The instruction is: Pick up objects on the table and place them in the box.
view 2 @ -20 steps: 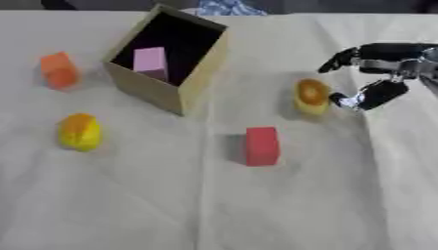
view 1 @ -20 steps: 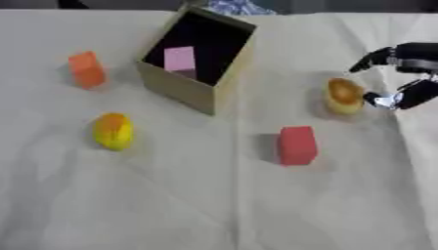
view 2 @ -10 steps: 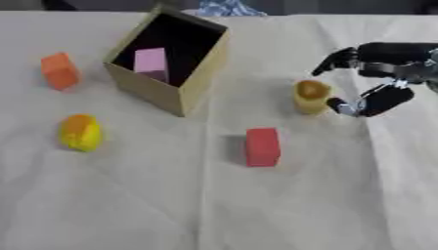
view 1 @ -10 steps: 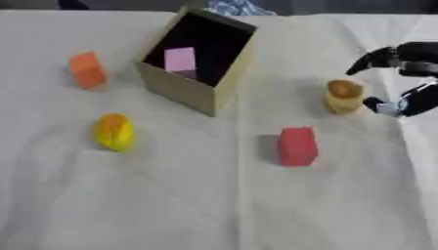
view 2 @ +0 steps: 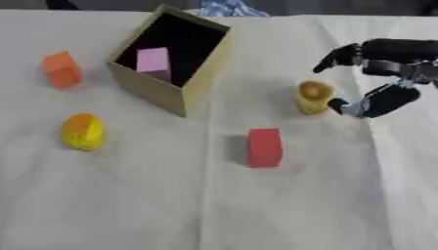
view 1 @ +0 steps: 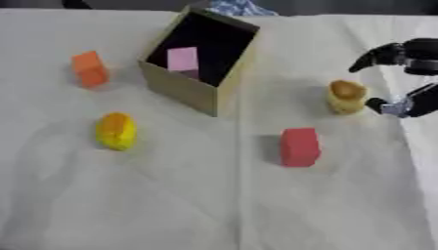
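Observation:
An open cardboard box (view 2: 175, 93) stands upright at upper centre, with a pink block (view 2: 154, 60) inside it. On the white cloth lie an orange block (view 2: 61, 70) at far left, a yellow-orange rounded object (view 2: 82, 131) at lower left, and a red block (view 2: 264, 147) in the middle. A small yellow cup-like object (view 2: 314, 96) stands upright right of the box. My right hand (view 2: 383, 62) hovers just right of it, open, its fingers and thumb spread around but apart from the cup. My left hand shows in neither view.
A white cloth (view 2: 214, 205) covers the table, with a seam running down the middle. A blue-patterned thing (view 2: 227, 8) lies behind the box at the far edge.
The yellow cup, tilted a second ago, now stands upright. My right hand has risen slightly.

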